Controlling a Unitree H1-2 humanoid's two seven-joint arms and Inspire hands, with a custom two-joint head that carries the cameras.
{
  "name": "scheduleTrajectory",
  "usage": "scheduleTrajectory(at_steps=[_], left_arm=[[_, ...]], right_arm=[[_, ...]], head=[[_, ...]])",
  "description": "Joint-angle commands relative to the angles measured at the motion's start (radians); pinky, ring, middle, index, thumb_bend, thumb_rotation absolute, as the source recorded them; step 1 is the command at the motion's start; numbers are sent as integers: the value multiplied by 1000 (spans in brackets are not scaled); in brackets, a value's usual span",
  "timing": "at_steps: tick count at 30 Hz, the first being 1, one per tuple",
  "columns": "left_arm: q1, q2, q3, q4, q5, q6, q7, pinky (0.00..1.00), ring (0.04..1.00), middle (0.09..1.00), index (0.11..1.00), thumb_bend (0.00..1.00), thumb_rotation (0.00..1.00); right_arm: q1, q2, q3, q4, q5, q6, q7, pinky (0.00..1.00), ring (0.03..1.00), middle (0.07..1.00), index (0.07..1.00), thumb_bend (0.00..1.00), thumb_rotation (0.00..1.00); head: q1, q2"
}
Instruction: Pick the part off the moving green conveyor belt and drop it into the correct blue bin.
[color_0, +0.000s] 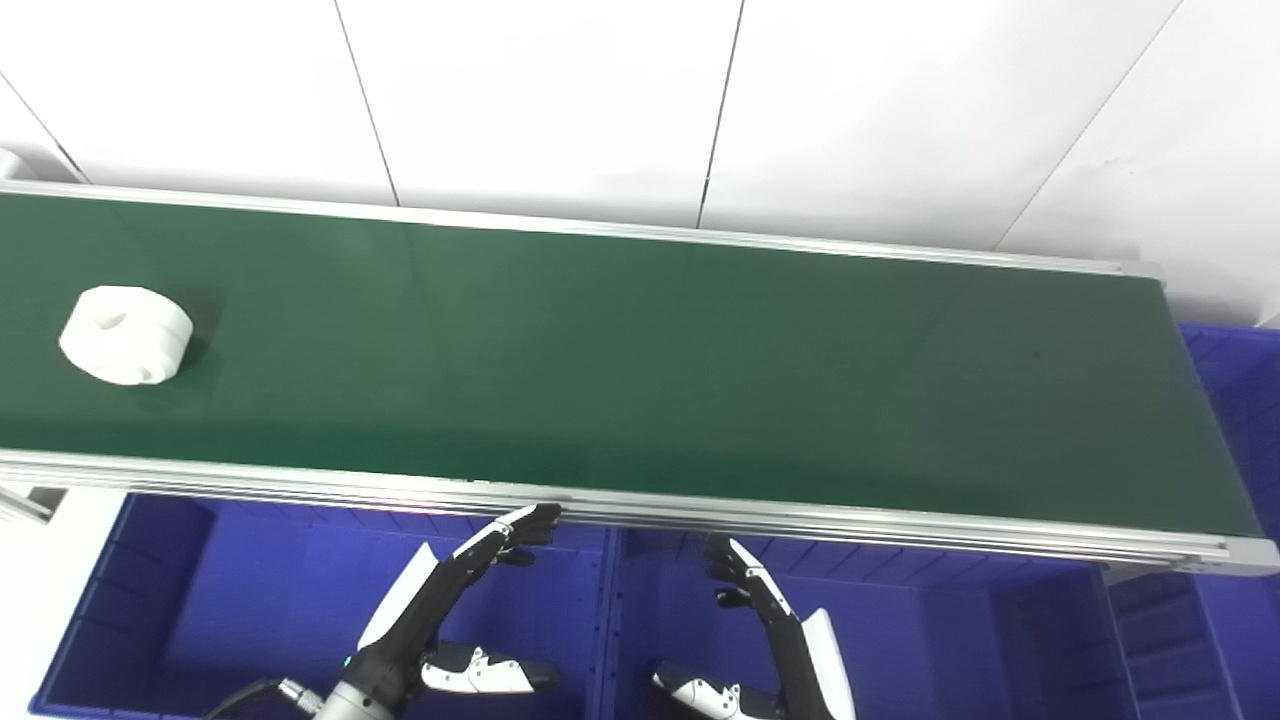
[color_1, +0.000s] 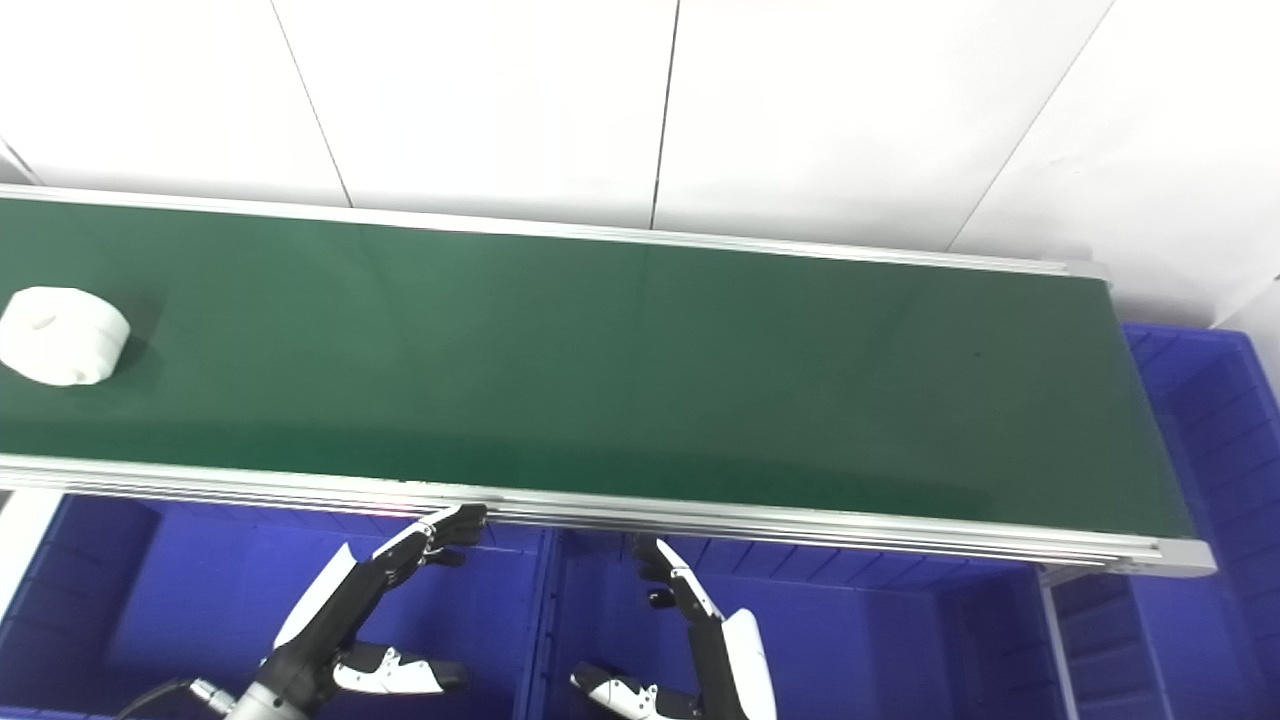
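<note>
A white round part (color_0: 126, 334) with a notched top lies on the green conveyor belt (color_0: 640, 370) at its far left; it also shows in the right eye view (color_1: 62, 335). My left hand (color_0: 440, 610) is open and empty, fingers stretched up toward the belt's near rail, above the left blue bin (color_0: 250, 600). My right hand (color_0: 770, 640) is open and empty, above the middle blue bin (color_0: 950, 640). Both hands are far to the right of the part and below the belt.
The belt's aluminium near rail (color_0: 800, 520) runs just above the fingertips. A third blue bin (color_0: 1240, 400) stands past the belt's right end. A white panelled wall (color_0: 640, 100) is behind the belt.
</note>
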Motion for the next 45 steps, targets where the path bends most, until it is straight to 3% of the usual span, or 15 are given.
scheduleTrajectory(at_steps=[1, 10, 17, 23, 27, 33, 39, 43, 45], left_arm=[[-3, 20, -6, -8, 13, -33, 24, 766, 832, 864, 870, 835, 533], [-3, 21, -9, -6, 2, -33, 15, 731, 822, 862, 864, 854, 551], [-7, 17, -20, 6, 11, -33, 25, 720, 812, 851, 855, 854, 543], [-9, 14, -19, 7, 15, -33, 11, 714, 806, 844, 842, 859, 560], [-12, 14, -22, -5, 28, -33, 17, 707, 801, 838, 833, 841, 555], [-23, 25, -14, -69, 44, -33, 34, 696, 783, 823, 821, 834, 542], [-34, 38, 4, -141, 56, -33, 66, 668, 770, 808, 789, 817, 513], [-53, 60, 51, -210, 49, -33, 47, 663, 764, 802, 788, 829, 526], [-58, 65, 83, -241, 46, -33, 36, 662, 759, 794, 778, 850, 521]], right_arm=[[-2, -1, 7, -22, -1, -55, -25, 686, 793, 839, 877, 830, 483], [-6, -6, 14, -16, -6, -55, -38, 694, 791, 838, 882, 829, 497], [-1, -7, 11, -9, 1, -55, -36, 663, 788, 838, 885, 829, 482], [-10, -20, 28, 2, 28, -55, -36, 549, 788, 856, 904, 826, 500], [-18, -33, 40, 7, 45, -55, -34, 565, 802, 869, 921, 824, 512], [-27, -44, 51, 19, 68, -55, -40, 653, 834, 882, 937, 821, 495], [-28, -47, 50, 24, 77, -55, -38, 619, 850, 906, 953, 826, 503], [-39, -55, 59, 29, 70, -55, -47, 667, 854, 905, 957, 812, 503], [-43, -58, 61, 32, 85, -55, -37, 611, 859, 911, 965, 804, 494]], head=[[9, -4], [25, -12], [103, -51], [176, -91], [233, -116], [283, -145], [307, -159], [318, -165], [324, -168]])
